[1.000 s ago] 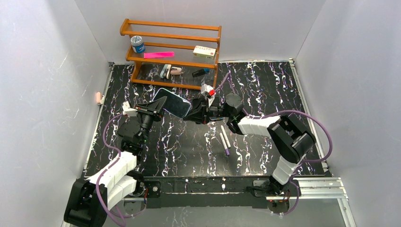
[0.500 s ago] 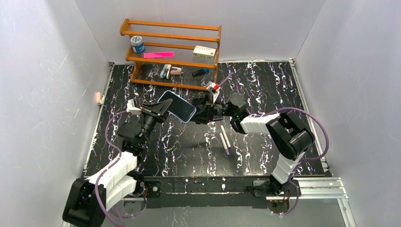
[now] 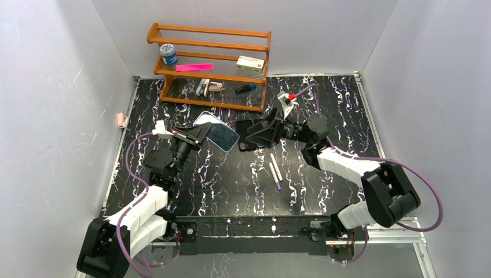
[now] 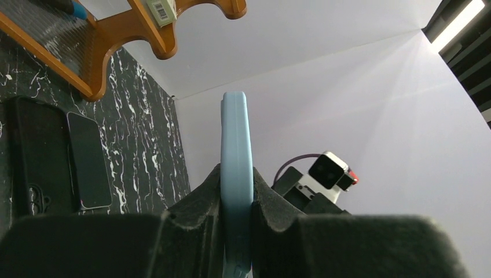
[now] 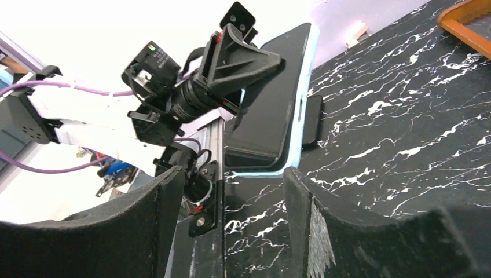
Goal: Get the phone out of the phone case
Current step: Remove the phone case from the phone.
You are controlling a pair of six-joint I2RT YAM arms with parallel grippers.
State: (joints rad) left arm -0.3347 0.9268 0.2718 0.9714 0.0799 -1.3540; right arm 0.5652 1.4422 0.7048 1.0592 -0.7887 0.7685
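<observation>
The left gripper (image 3: 195, 134) is clamped shut on the edge of a pale blue case (image 4: 236, 162). It holds the case tilted above the counter (image 3: 220, 179), toward the far edge, left of centre, just in front of a wooden shelf (image 3: 208, 30). The phone (image 5: 272, 113) sits in the case, screen dark. The right gripper (image 3: 243, 138) hovers just beside it, fingers spread wide, holding nothing.

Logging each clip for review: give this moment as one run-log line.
left gripper shut on light blue phone case | phone seated in case | right gripper open, empty | removal not done
</observation>
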